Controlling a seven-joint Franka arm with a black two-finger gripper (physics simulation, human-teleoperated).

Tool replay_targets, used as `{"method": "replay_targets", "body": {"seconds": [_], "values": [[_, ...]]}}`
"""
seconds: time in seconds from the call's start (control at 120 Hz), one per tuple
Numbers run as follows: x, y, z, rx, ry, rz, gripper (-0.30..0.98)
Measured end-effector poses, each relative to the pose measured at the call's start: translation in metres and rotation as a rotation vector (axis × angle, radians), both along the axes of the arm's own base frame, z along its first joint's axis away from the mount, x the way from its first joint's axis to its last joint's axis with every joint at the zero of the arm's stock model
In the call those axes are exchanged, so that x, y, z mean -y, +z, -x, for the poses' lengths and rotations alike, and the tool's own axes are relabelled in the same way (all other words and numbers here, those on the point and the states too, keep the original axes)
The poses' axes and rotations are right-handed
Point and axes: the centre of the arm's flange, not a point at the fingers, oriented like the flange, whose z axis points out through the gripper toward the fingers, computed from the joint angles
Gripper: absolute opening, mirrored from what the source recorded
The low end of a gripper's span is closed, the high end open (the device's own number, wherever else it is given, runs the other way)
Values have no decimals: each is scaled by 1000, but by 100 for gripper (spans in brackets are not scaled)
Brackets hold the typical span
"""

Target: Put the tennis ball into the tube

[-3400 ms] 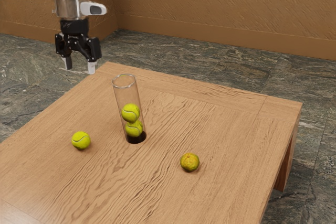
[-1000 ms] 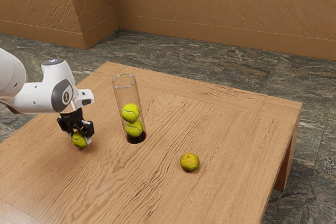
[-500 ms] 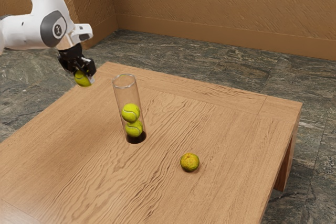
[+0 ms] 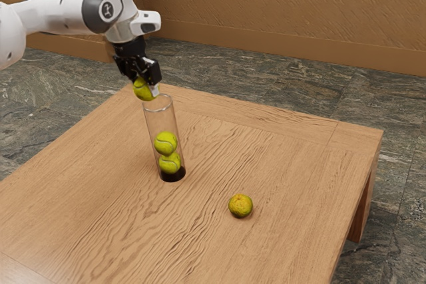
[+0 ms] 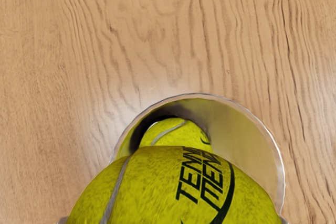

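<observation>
Gripper (image 4: 146, 88) is closed on the tennis ball (image 4: 142, 91), with a pale fingertip (image 4: 155, 90) seen against the ball's side facing the exterior view's right. Ball and gripper are both clear of the table (image 4: 299, 177), up at the level of the tube's mouth. In the exterior view the held ball overlaps the near-left part of the rim (image 4: 166, 110) and sits somewhat toward that view's left of the opening; whether it touches the rim cannot be determined. It is not inside the tube (image 4: 160, 126). The tube is clear-walled, stands upright on the table on a dark base (image 4: 172, 175), and contains two balls, the upper ball (image 4: 166, 142) resting directly above the lower ball (image 4: 170, 163). The wrist view records the held ball, bearing black lettering and a curved seam, covering part of the round mouth, with one of the contained balls visible down inside past it. A round yellow-orange fruit (image 4: 240, 205) with greenish patches rests on the table, apart from the tube and toward the exterior view's right. The white arm (image 4: 50, 10) enters from that view's left, its hand tilted over the tube's top.
</observation>
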Motion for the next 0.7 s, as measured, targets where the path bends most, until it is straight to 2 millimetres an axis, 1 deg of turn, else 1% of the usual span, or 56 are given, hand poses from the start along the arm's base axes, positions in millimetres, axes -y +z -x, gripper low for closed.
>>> {"method": "replay_targets", "body": {"seconds": [0.183, 0.358, 0.533, 0.675, 0.7], "values": [[16, 1, 1, -9, -19, 2, 37], [15, 0, 1, -15, -12, 3, 37], [15, -2, 1, -21, -10, -1, 53], [11, 0, 3, -23, -5, -3, 60], [11, 4, 7, -30, -2, -3, 60]]}}
